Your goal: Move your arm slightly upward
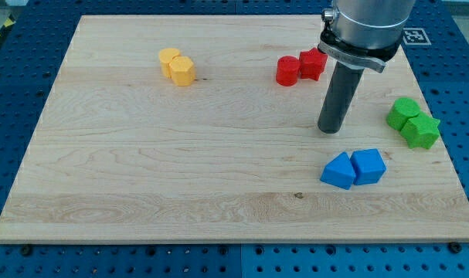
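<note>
My tip (329,130) rests on the wooden board (180,154) at the view's right. It stands above the two blue blocks, a blue triangular block (338,171) and a blue cube (368,166), which touch each other. It is below and right of the red cylinder (287,71) and the red block (313,64). The tip touches no block. The rod (338,96) rises from the tip to the arm's grey body (365,23) at the view's top right.
Two yellow blocks (177,66) sit together at the view's upper left. Two green blocks (413,122) sit together near the board's right edge. A blue perforated table (466,93) surrounds the board.
</note>
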`<state>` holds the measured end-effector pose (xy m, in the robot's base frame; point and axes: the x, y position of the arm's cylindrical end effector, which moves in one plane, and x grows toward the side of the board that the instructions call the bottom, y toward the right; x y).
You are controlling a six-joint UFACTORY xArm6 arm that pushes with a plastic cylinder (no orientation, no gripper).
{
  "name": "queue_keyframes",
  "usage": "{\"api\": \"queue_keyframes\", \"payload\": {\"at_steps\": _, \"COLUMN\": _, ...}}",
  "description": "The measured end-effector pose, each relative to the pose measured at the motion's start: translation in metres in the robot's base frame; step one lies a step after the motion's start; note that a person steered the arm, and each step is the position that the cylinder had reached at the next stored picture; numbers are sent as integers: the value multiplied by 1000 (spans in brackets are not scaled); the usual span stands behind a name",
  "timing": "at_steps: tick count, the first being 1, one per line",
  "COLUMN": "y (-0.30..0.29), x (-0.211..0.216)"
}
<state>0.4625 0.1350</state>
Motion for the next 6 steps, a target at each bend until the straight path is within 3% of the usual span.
{"api": "queue_keyframes", "payload": {"at_steps": 6, "y": 1, "x": -6}}
